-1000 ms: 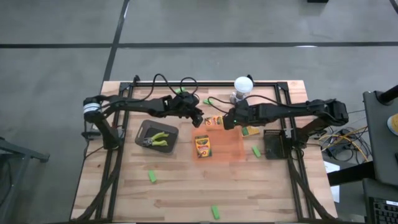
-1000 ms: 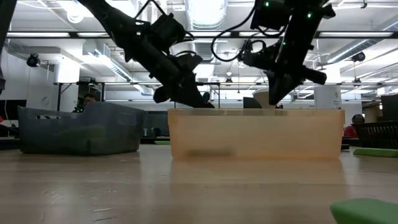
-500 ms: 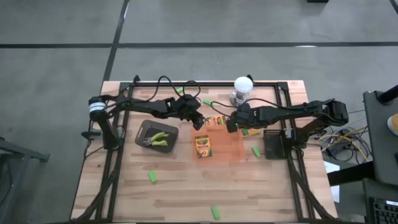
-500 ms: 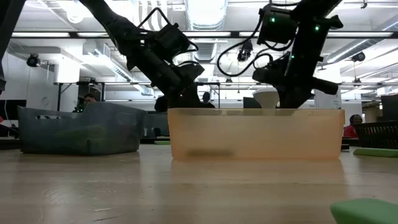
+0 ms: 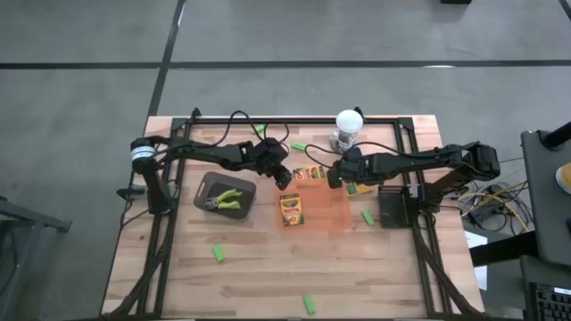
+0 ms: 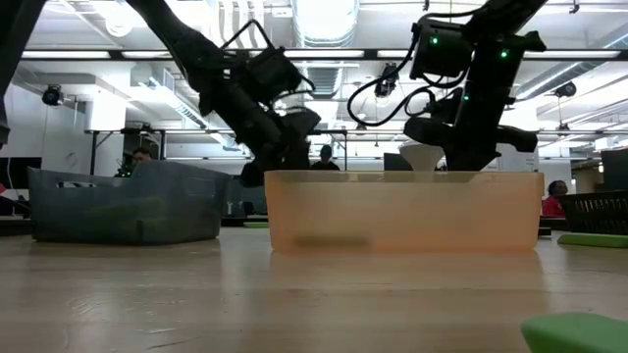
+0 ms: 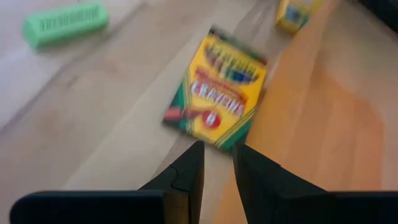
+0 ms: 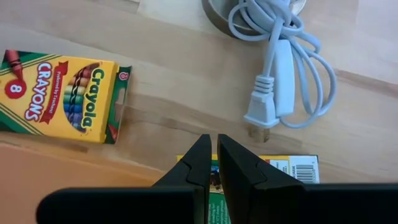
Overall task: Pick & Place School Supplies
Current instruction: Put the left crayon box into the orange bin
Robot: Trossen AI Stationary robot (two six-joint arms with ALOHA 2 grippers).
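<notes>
**Both Grippers Empty Over the Tray's Far Edge**

While the two arms reached in toward the middle of the table [image 5: 178, 276], neither held anything. The left gripper [image 5: 284, 176] hung just beyond the far left corner of the orange tray [image 5: 335, 218], its fingers [image 7: 186, 177] parted by only a narrow slit with nothing between them. In the left wrist view a crayon box [image 7: 216, 96] lay flat just ahead of those fingertips, apart from them, resting on the wood just outside the tray's edge; in the high view this same box [image 5: 291, 210] lay beyond the tray's far edge, between the two grippers.

The right gripper [image 5: 334, 176] stood at the tray's far edge, its fingers [image 8: 196, 163] pressed together on nothing. The same crayon box [image 8: 62, 96] lay on the wood to one side of the fingertips, clear of them; from above it [image 5: 309, 175] lay between the two grippers. Another box [image 8: 264, 183], printed with a barcode, lay directly under the right fingers, though contact could not be told.

Beyond that gripper lay the coiled cable [image 8: 280, 81] of the white lamp [image 5: 348, 125]. A grey bin [image 5: 207, 185] held the plier-like tools [image 5: 225, 200], well to the left of the left gripper. Green stubby pieces [image 5: 218, 254] lay scattered toward the table's front.
</notes>
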